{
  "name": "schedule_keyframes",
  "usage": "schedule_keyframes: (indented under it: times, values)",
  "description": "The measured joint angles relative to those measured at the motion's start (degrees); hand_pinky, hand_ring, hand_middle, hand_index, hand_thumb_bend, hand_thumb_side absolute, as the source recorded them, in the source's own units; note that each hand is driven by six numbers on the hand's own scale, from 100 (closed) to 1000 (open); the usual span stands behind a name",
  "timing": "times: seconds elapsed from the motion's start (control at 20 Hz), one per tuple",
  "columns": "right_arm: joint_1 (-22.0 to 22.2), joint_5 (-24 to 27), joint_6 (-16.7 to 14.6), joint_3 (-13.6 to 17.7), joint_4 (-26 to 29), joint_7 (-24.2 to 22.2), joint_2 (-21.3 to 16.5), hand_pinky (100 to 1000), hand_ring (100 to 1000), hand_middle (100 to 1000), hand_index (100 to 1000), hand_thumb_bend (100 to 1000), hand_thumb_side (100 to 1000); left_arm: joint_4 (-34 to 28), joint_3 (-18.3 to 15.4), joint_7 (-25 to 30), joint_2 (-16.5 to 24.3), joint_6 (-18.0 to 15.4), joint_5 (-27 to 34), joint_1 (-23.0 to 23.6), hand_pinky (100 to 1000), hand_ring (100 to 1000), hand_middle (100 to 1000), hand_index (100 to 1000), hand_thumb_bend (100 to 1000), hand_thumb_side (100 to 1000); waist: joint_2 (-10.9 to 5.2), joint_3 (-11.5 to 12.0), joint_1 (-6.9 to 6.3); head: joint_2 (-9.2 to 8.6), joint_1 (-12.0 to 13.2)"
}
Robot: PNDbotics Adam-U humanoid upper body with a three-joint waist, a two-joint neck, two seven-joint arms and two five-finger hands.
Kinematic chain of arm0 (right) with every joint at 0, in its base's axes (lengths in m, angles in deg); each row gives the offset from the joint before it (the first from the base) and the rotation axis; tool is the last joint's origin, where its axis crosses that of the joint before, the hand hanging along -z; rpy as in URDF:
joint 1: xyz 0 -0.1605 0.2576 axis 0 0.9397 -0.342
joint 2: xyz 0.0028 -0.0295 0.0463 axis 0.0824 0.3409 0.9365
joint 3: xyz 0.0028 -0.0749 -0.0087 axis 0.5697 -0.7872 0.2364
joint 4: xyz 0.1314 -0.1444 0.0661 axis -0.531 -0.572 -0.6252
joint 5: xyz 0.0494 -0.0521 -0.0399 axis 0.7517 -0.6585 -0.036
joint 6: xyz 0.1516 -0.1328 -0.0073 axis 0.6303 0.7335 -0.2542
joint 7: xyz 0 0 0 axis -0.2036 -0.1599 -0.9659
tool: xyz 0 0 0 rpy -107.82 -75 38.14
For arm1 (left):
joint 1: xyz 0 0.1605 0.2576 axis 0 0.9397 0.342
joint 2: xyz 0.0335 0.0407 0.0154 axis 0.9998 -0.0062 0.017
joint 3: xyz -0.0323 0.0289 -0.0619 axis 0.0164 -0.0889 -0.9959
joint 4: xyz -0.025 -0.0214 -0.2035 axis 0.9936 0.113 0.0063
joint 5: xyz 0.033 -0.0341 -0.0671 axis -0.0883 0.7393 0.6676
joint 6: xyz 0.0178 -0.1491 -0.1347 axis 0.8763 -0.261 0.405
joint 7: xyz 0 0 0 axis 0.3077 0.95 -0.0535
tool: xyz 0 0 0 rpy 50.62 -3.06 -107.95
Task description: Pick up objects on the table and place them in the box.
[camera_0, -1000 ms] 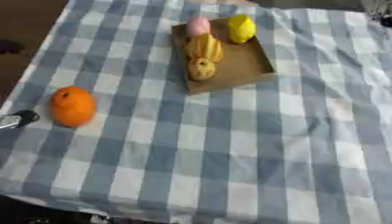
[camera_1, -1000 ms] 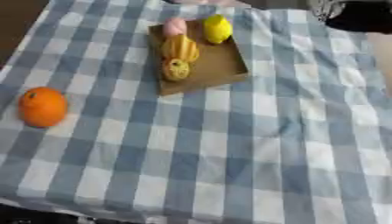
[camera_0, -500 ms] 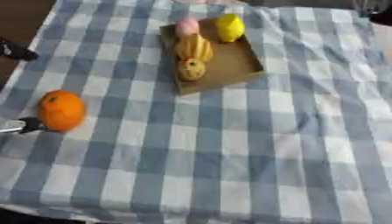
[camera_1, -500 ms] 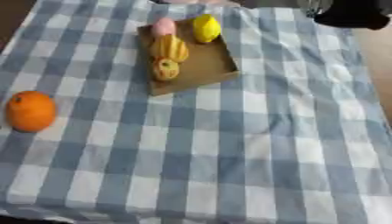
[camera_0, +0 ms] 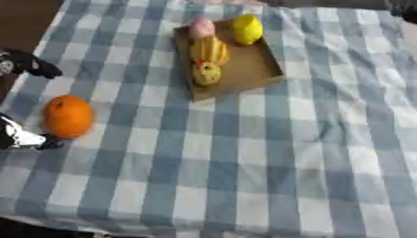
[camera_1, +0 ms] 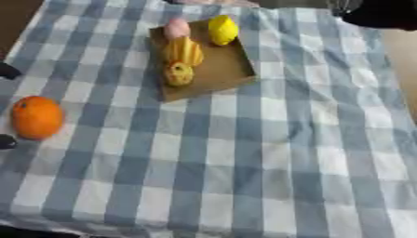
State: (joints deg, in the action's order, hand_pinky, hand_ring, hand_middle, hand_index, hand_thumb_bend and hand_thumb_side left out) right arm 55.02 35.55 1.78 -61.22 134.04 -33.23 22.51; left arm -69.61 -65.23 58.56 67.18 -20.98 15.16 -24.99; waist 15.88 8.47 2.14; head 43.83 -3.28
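blue and white checked cloth covers the whole table, and it looks a bit tilted in both views.

the biggest thing on it is a flat brown box near the far middle. it sits at a slant. three things lie in the left part of the box and a fourth is in the far right corner. at the far right of that group is a yellow lemon, close to the far edge. just left of it is a small pink thing; it is too blurry to tell what it is. below the pink thing is a yellow-orange thing with ridges. below that, touching it, is a smaller round yellow thing with a bit of red on top.

an orange sits on the cloth at the left side, well apart from the box.

the robot's left hand shows at the left edge in the left eye view. one black tip is just below and beside the orange. another black part is higher up, away from the orange. the hand has hold of nothing, but i cannot tell how far open it is.

a dark shape is at the far right corner. i cannot tell if it is the right hand.
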Motion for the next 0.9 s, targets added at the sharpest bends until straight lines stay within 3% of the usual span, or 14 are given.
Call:
schedule_keyframes:
  times: [0.3,0.6,0.9]
  values:
    - [-0.02,0.23,0.31,-0.01,0.0,-0.06,0.47,749,741,745,837,100,227,6.22,2.12,1.16,-2.79,-0.21,-2.05,-3.32,904,872,790,906,574,369,0.05,-0.35,-0.11,0.01,0.32]
    - [-0.01,0.46,0.57,-0.01,0.0,0.18,0.74,750,742,745,837,100,229,11.95,3.41,0.99,-4.82,-1.24,-4.43,-4.85,885,848,779,875,399,331,0.38,-0.62,-0.11,0.01,0.44]
    - [0.0,0.71,0.65,0.0,0.0,0.48,0.99,749,741,745,837,100,235,15.52,4.03,1.88,-6.01,-2.6,-6.36,-5.68,879,840,776,853,373,315,0.66,-0.77,-0.1,0.01,0.53]
